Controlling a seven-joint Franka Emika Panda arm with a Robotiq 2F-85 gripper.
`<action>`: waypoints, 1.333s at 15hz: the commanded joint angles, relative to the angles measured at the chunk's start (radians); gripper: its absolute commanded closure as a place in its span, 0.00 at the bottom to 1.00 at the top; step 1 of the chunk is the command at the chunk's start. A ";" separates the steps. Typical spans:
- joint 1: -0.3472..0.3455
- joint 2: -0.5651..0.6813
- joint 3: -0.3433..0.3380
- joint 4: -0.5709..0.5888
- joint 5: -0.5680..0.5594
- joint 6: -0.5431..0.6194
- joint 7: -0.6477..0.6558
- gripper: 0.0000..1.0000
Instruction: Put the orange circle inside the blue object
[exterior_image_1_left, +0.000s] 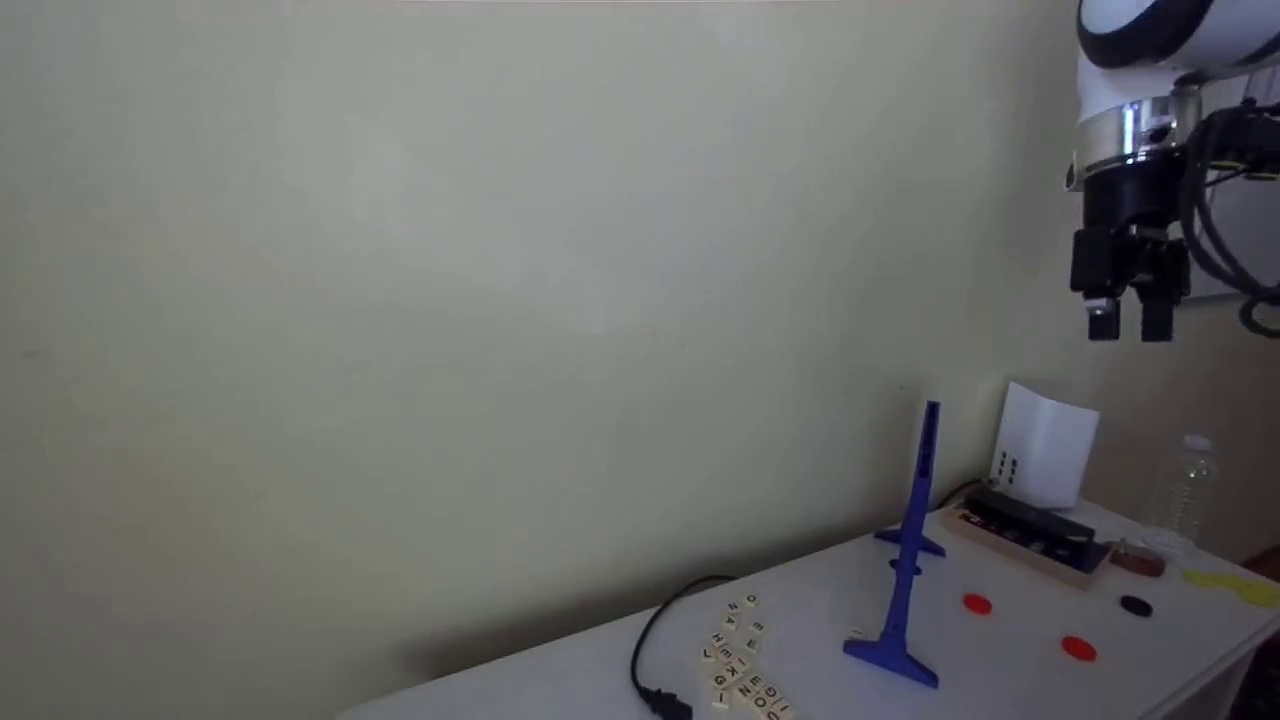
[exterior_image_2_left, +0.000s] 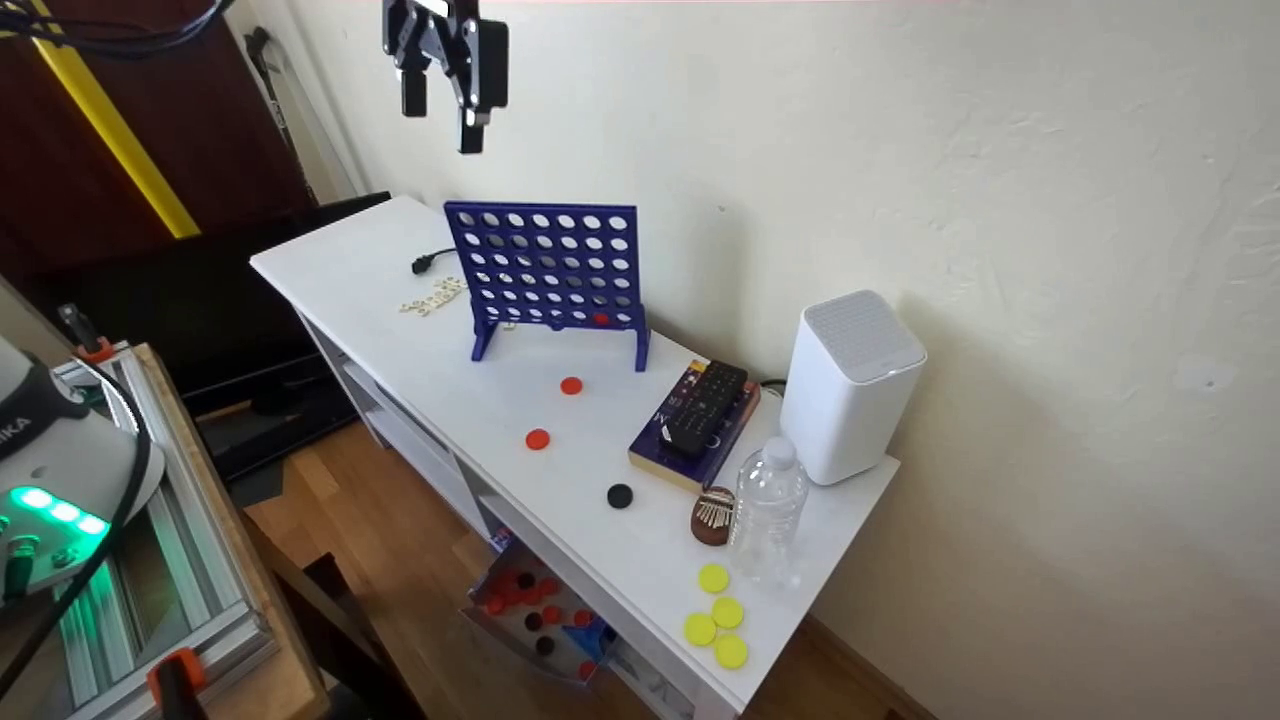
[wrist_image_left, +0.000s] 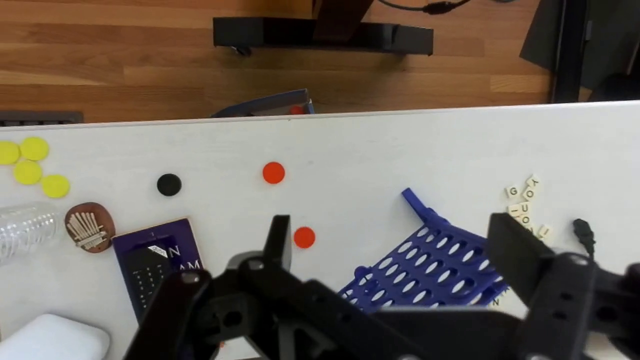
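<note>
A blue rack (exterior_image_2_left: 558, 252) stands near 2 orange circles (exterior_image_2_left: 571, 385).

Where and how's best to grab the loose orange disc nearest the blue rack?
Opposite edges of the orange disc, probably from straight above with the jaws brought low: it lies flat and thin on the white tabletop, leaving only its rim to pinch.

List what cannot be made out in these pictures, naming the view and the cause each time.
Blue grid, wrist view: partly hidden by the gripper.
Bottle, wrist view: one end cut off by the left edge.
Book cover, in an exterior view: middle hidden under the remote.
Letters on the tiles, in an exterior view: too small to read.
</note>
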 joint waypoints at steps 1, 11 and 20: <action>-0.019 0.063 0.026 -0.047 -0.066 0.084 -0.051 0.00; -0.024 0.122 0.044 -0.065 -0.122 0.096 -0.037 0.00; -0.034 0.331 0.072 0.006 -0.138 0.118 -0.111 0.00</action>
